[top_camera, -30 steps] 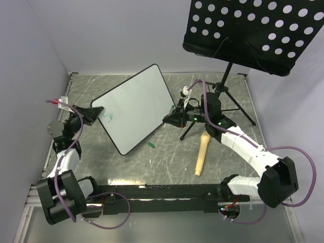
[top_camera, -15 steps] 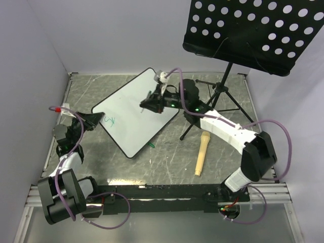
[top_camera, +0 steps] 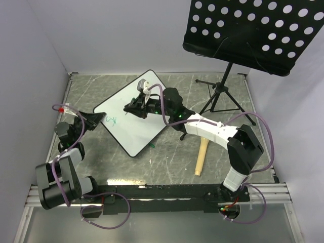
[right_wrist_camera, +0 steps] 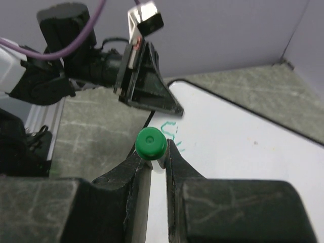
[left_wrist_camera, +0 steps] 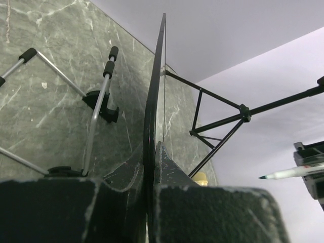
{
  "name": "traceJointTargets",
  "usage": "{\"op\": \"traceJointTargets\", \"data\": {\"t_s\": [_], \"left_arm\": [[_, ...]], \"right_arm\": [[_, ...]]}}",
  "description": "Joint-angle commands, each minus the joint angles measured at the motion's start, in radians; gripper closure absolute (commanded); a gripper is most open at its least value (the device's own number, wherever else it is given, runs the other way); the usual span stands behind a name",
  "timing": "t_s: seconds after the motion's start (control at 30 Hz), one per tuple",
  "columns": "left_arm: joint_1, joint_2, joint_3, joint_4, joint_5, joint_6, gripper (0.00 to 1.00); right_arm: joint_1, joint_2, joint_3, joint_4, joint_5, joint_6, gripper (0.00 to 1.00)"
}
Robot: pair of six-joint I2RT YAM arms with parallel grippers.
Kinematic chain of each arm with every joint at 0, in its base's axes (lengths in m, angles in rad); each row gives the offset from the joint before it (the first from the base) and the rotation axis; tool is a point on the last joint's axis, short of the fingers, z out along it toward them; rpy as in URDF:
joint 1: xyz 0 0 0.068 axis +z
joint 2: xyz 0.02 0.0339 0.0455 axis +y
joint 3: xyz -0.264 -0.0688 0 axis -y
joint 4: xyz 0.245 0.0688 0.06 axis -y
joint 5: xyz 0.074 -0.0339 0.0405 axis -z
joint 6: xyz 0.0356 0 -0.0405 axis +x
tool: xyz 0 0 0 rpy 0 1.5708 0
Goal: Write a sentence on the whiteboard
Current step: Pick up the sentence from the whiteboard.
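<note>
Left gripper (left_wrist_camera: pixel 150 164) is clamping the left corner of the whiteboard (top_camera: pixel 139 131) | board is standing tilted on the table (top_camera: pixel 172 162), left of centre | right gripper (right_wrist_camera: pixel 153 152) is pinching a green-capped marker (right_wrist_camera: pixel 151 142) over the board face; tip contact cannot be told | sentence (right_wrist_camera: pixel 171 132) is showing as a few teal strokes beside the clamped corner

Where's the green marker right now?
Top view, left of centre: the marker is pinched in the right gripper above the middle of the whiteboard, just right of the green writing beside the left gripper.
</note>
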Motion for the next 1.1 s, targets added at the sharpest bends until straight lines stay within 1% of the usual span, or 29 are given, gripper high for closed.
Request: {"op": "traceJointTargets", "data": {"t_s": [0.0,0.07,0.17,0.3,0.5,0.57,0.73,0.93,1.07], "left_arm": [[-0.019,0.05,0.005,0.203,0.073,0.058,0.99],[-0.022,0.06,0.008,0.226,0.085,0.087,0.99],[-0.022,0.07,0.031,0.212,0.116,0.129,0.99],[-0.029,0.096,0.037,0.234,0.131,0.118,0.99],[-0.047,0.09,0.043,0.176,0.119,0.146,0.99],[-0.053,0.08,0.048,0.131,0.118,0.161,0.99],[-0.061,0.056,0.066,0.027,0.101,0.211,0.99],[-0.067,0.07,0.063,0.027,0.096,0.204,0.99],[-0.068,0.066,0.068,0.005,0.093,0.216,0.99]], "right_arm": [[0.024,0.027,-0.047,0.29,0.014,-0.027,1.0],[0.027,0.047,-0.062,0.344,0.013,-0.024,1.0],[0.031,0.076,-0.084,0.427,0.013,-0.033,1.0],[0.042,0.108,-0.11,0.513,0.048,-0.08,1.0],[0.057,0.196,-0.139,0.711,0.098,-0.129,1.0],[0.06,0.216,-0.14,0.774,0.105,-0.148,1.0],[0.068,0.269,-0.133,0.834,0.137,-0.16,1.0],[0.068,0.259,-0.16,0.869,0.134,-0.172,1.0],[0.068,0.303,-0.134,0.848,0.137,-0.179,1.0]]}}
